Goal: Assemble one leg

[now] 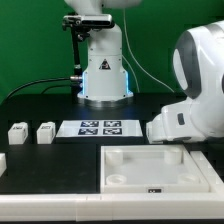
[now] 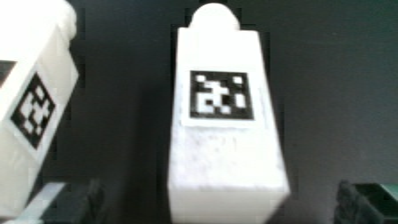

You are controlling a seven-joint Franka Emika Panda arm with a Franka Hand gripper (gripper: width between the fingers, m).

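In the wrist view a white leg [image 2: 222,115] lies flat on the black table, its black-and-white tag facing up. My gripper [image 2: 214,203] is open and straddles the leg's blunt end. One dark finger [image 2: 50,205] shows on one side and the other on the opposite side, each with a gap to the leg. A second leg [image 2: 32,100] lies beside it. In the exterior view my arm [image 1: 195,95] fills the right side and hides the gripper and these legs. Two more legs [image 1: 17,131] [image 1: 46,131] lie at the exterior view's left.
The large white square tray-like part [image 1: 160,168] lies at the front of the exterior view. The marker board [image 1: 100,127] lies in the middle, in front of the robot base [image 1: 104,75]. Another white part [image 1: 2,160] shows at the left edge.
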